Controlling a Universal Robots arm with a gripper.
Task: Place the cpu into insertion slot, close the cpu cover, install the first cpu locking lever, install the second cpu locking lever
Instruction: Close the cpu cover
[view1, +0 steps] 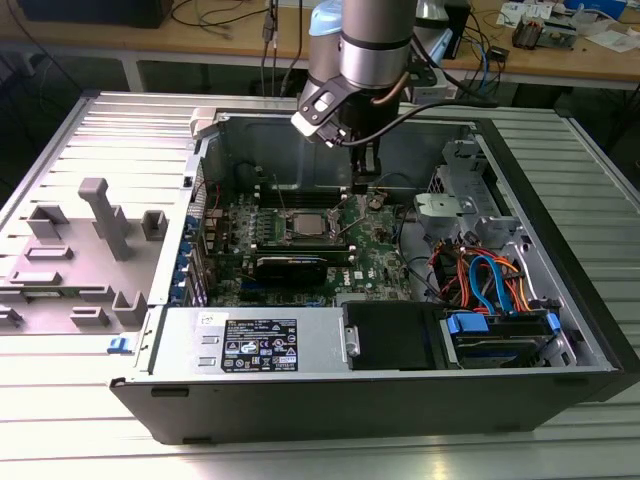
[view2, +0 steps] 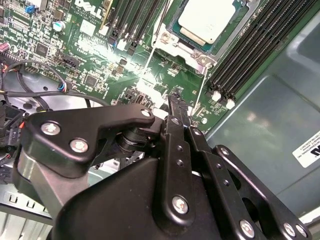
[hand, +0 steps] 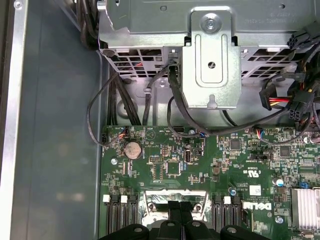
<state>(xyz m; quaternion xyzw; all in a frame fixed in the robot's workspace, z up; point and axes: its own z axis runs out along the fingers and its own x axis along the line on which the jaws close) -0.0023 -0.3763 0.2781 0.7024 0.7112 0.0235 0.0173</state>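
The gripper (view2: 174, 101) hangs low over the green board, just right of centre in the exterior view. Its 2 fingers are pinched together with nothing visibly between them, probably so the tip can push a thin wire lever (view2: 149, 62). The cpu (view2: 207, 20), square and dull silver, sits in the insertion slot (view1: 287, 226), framed by the cpu cover (view2: 187, 47).

Open computer case (view1: 300, 405) on slatted table (view1: 130, 130); grey fixture (view1: 105, 215) beside it.
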